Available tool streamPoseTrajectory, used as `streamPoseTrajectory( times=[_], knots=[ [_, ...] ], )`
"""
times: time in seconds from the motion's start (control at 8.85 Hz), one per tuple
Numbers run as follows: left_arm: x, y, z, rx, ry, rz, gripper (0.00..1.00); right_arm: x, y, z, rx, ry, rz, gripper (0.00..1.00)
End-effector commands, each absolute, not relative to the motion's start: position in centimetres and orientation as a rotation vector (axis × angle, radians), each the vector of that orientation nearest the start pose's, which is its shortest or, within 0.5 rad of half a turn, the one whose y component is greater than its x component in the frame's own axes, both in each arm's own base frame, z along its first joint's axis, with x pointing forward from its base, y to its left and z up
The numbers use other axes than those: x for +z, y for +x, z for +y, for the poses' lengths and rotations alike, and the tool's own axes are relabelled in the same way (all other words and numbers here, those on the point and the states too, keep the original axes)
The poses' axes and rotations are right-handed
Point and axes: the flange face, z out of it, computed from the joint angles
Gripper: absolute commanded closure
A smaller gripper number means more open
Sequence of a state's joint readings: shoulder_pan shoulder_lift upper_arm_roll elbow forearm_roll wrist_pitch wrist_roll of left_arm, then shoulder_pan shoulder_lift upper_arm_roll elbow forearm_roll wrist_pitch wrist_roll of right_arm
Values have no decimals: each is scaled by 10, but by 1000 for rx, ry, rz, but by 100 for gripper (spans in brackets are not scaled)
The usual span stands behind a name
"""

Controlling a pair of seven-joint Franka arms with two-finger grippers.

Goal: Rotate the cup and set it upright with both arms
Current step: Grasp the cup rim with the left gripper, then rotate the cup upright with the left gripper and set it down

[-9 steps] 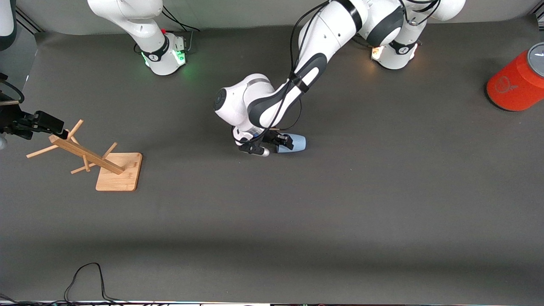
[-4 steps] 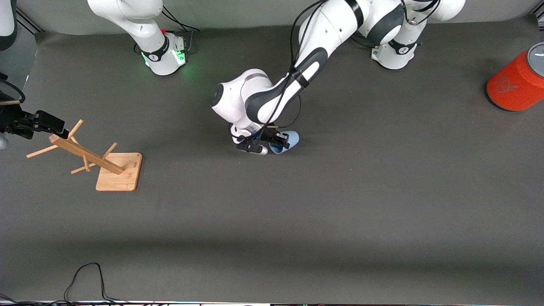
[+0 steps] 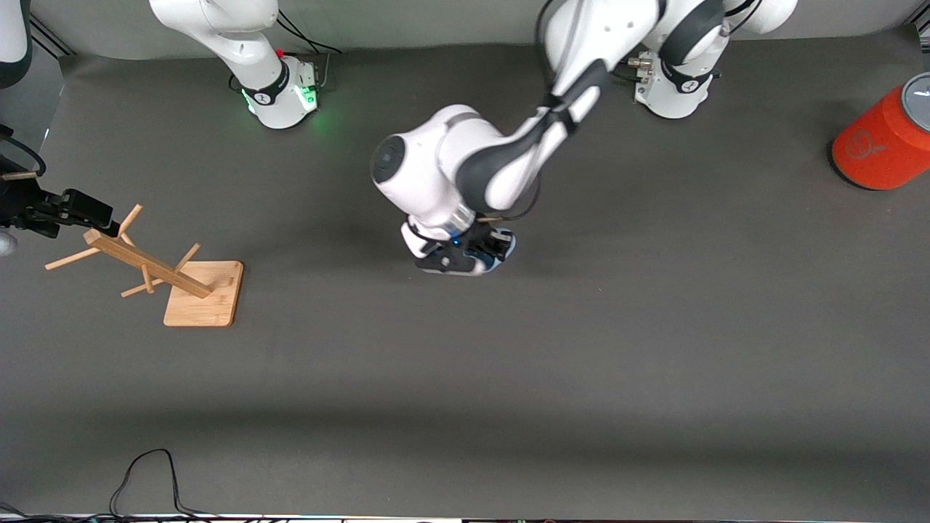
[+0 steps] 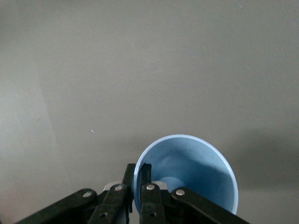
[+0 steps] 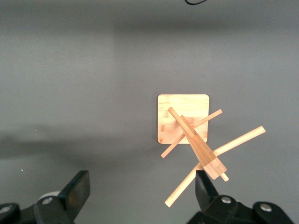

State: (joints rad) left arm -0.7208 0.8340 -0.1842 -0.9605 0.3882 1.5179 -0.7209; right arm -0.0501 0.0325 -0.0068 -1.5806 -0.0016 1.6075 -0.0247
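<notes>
A: The cup (image 4: 187, 179) is mid-desk (image 3: 654, 349), mouth facing the left wrist camera, with the left tool (image 4: 138, 179) pinched shut on its rim.

B: It should probably set the base flat before letting go. The right tool (image 5: 140, 196) waits wide open, empty, over the rack (image 5: 191, 135).
</notes>
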Motion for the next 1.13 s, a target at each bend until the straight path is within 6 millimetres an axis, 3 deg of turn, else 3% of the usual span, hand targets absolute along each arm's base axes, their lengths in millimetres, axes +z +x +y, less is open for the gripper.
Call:
streamPoseTrajectory(
  times=[0.0, 0.11, 0.23, 0.45, 1.02],
  knots=[
    [397, 542, -506, 6, -2922, 168, 100, 606, 565, -32, -10, -3137, 27, 0],
    [406, 559, -493, -16, -2974, 121, 100, 606, 565, -31, -10, -3137, 24, 0],
    [410, 563, -488, -37, -3009, 109, 100, 606, 565, -31, -10, -3137, 24, 0],
    [392, 550, -477, -145, -3070, 140, 100, 604, 567, -31, -10, -3138, 24, 0],
    [282, 486, -460, -334, -3238, 60, 100, 601, 568, -32, -5, -3137, 27, 0]
  ],
)
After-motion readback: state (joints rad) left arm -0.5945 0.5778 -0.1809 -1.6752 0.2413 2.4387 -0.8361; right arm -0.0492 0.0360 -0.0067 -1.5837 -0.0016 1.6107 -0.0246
